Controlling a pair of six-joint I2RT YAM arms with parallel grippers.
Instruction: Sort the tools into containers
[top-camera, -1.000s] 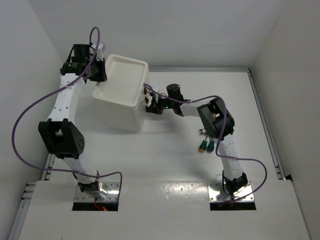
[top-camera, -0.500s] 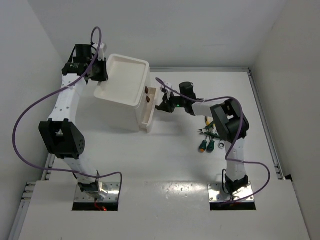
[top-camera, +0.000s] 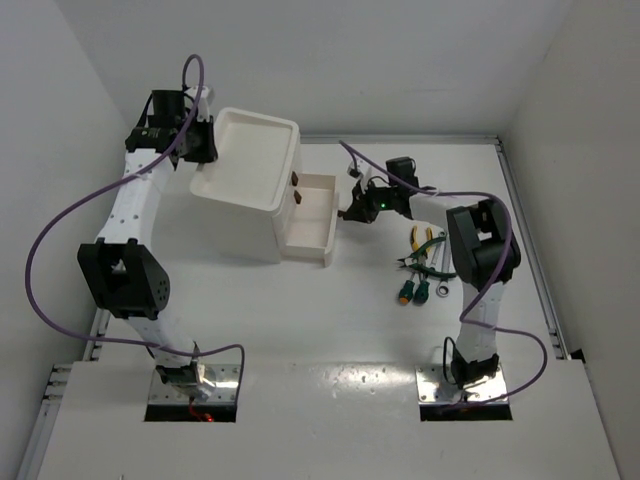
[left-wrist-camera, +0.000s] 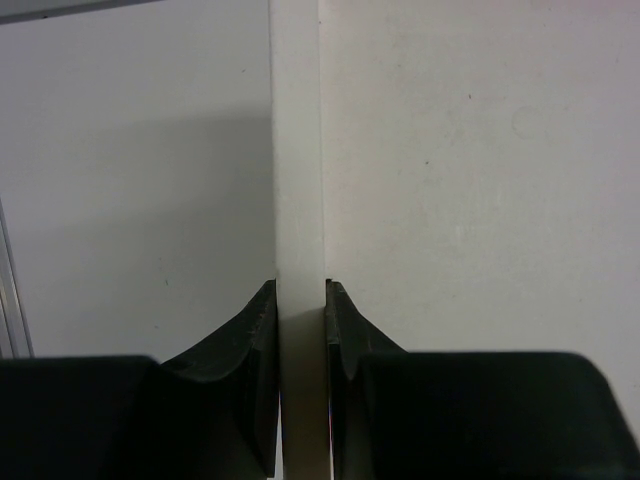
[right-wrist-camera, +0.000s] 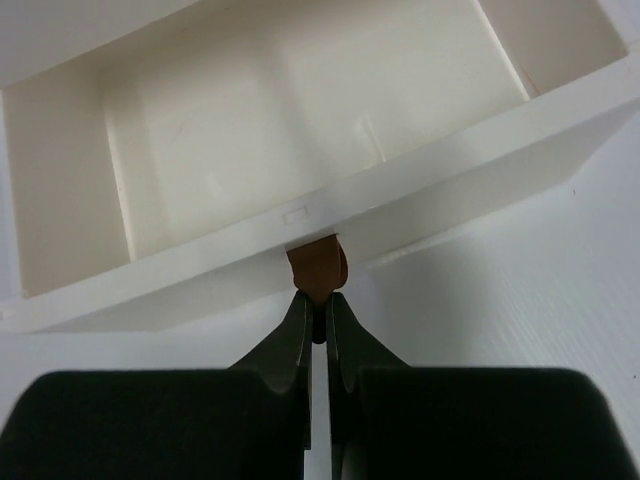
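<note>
The right hand (right-wrist-camera: 317, 303) is closed tight on the small red-brown knob (right-wrist-camera: 317, 266) of a white drawer (right-wrist-camera: 455, 188), its two fingertips pinching the knob from either side. Straight ahead of that hand the drawer stands open, its cavity facing up, and in the overhead view it juts out of the white unit (top-camera: 245, 236) toward the right hand (top-camera: 352, 212). Just beyond and above the held drawer, two other knobs (top-camera: 296, 181) show on closed drawer fronts.

Behind the right hand, beside its own forearm and well apart from the drawer, the tools lie together on the desk (top-camera: 330, 320). The yellow-handled pliers (top-camera: 419, 238) are nearest the hand. Farther back are two green-handled screwdrivers (top-camera: 405, 292) side by side, with a silver wrench (top-camera: 441, 291) just beside them. None of them touches the hand.

The left hand (left-wrist-camera: 300, 300) is clamped on the thin upright rim (left-wrist-camera: 298, 150) of the unit's tray top, one finger on each face of it. From above, the left hand (top-camera: 198, 148) sits at the side of the unit opposite the drawer, with all the tools far across from it.
</note>
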